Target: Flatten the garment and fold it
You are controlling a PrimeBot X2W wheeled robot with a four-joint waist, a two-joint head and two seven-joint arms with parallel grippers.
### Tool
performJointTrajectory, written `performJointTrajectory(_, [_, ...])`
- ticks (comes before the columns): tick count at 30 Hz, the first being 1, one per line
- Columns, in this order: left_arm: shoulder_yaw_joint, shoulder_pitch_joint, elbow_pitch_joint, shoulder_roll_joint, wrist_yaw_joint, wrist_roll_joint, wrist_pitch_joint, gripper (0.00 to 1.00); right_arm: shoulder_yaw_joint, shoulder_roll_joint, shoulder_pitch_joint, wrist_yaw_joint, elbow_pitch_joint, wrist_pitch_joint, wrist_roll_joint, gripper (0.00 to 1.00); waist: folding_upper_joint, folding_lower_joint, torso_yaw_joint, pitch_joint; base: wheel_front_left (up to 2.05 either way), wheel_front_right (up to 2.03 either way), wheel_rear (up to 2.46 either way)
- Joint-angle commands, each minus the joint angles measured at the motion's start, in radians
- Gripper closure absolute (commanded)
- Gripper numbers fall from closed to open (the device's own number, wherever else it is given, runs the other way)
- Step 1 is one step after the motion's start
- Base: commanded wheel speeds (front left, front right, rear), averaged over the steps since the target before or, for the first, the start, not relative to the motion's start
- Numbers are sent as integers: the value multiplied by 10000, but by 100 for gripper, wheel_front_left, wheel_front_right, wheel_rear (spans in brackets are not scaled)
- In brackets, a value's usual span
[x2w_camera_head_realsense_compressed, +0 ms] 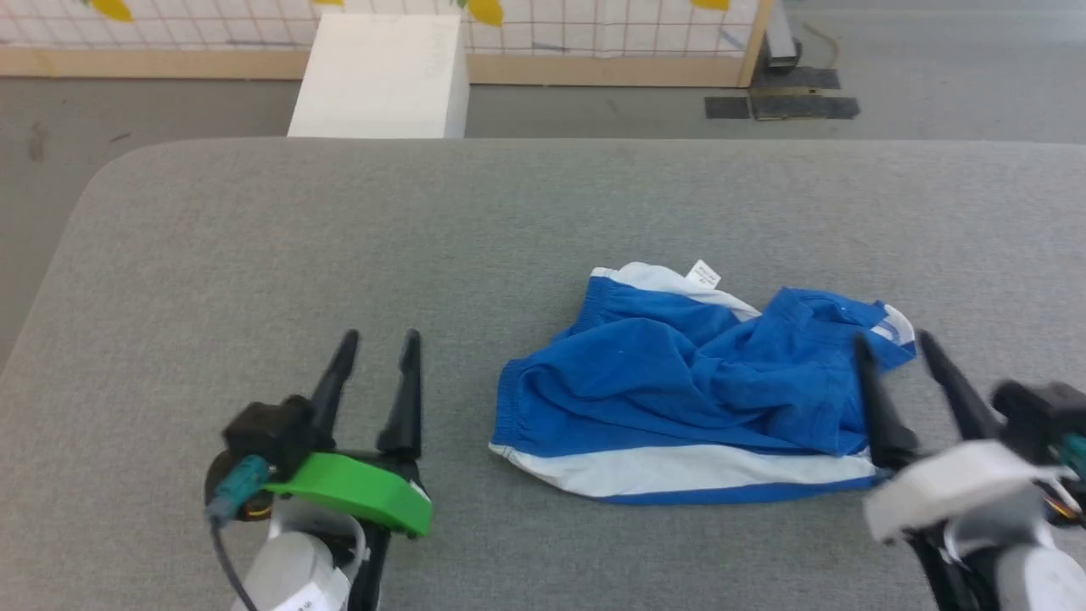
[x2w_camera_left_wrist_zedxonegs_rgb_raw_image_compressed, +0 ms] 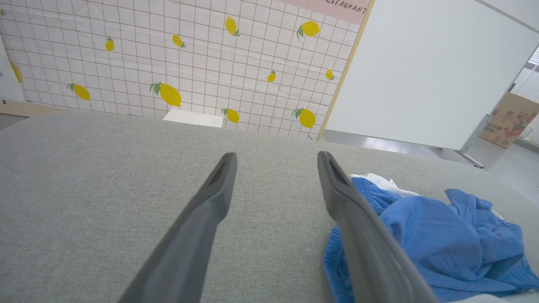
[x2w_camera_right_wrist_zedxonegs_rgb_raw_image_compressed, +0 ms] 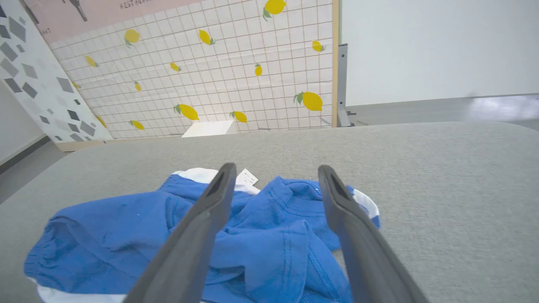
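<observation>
One crumpled pair of blue shorts, the garment (x2w_camera_head_realsense_compressed: 670, 382), lies right of centre on the grey worktop (x2w_camera_head_realsense_compressed: 254, 255). It looks light, limp and not slippery, so I judge it will drape and drag rather than hold any shape. Pinching its gathered left edge (x2w_camera_head_realsense_compressed: 507, 392) and its bunched right end should let me pull it flat. My right tool (x2w_camera_head_realsense_compressed: 892, 338) hovers spread at that right end, holding nothing. My left tool (x2w_camera_head_realsense_compressed: 380, 335), also spread and empty, waits near the left edge.
</observation>
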State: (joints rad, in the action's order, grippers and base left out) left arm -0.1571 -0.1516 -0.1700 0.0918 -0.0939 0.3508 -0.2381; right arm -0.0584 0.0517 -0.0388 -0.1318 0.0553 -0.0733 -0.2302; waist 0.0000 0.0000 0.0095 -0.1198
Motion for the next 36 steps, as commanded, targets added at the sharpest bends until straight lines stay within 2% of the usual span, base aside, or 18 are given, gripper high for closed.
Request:
performJointTrajectory(1, [-253,185,88,229,-144,-33,135,0,-231,-15,238,11,7,280,230,0,0,0,-128,115,0,0,0])
performJointTrajectory(4, [-1091,371,272,826,-315,34,573,0,-621,-15,588,11,-219,558,330,0,0,0,-164,165,0,0,0])
performJointTrajectory(9, [-2897,633,655,2313,-362,433,1218,0,-943,-15,819,11,-429,732,105,0,0,0,-145,203,0,0,0])
performJointTrajectory(13, [-3877,492,599,2953,-365,886,1348,0,-1014,-15,748,11,-481,814,-13,0,0,0,-158,137,0,0,0])
performJointTrajectory(17, [-4313,55,117,2893,-366,1136,1221,0,-927,-15,630,11,-533,857,-110,0,0,0,-234,51,0,0,0])
performJointTrajectory(26, [-4469,-818,-1415,2367,-356,1351,1114,0,-559,-15,477,11,-783,913,-217,0,0,0,-577,-41,0,0,0])
performJointTrajectory(36, [-4996,-1102,-2241,2375,-365,1791,1560,0,-481,-15,472,11,-921,886,-205,0,0,0,-710,-37,0,0,0])
